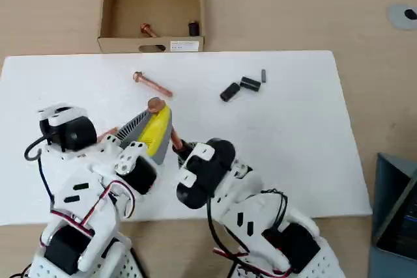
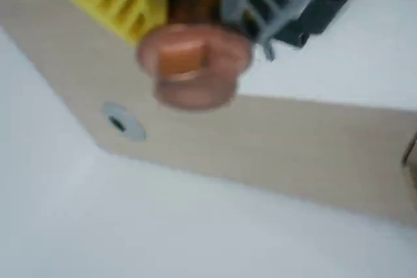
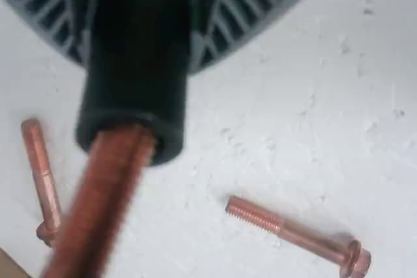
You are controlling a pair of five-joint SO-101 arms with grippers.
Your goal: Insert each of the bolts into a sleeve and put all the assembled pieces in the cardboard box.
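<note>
Copper was the colour of the held metal bolt [image 2: 194,63] — a long shank under a flanged hex head — and the held sleeve [image 3: 133,63] was a short black cylinder with an open end.

The open brown cardboard box [image 1: 107,4] stood on the table beyond the white mat [image 1: 293,148]. Inside it, one copper boxed bolt [image 1: 148,30] and one black boxed sleeve [image 1: 193,28] lay apart near the front wall.

The left gripper [image 1: 152,115] — one finger yellow, one grey — was clamped on the held bolt just behind its head. The shank ran down into the held sleeve, which the right gripper [image 3: 140,4] pinched between its grey fingers; how deep it sat could not be told.

A loose copper bolt [image 1: 151,84] lay on the mat just beyond the left gripper. A loose black sleeve [image 1: 230,91] and a second loose sleeve [image 1: 250,84] lay close together, well off to the side.
</note>
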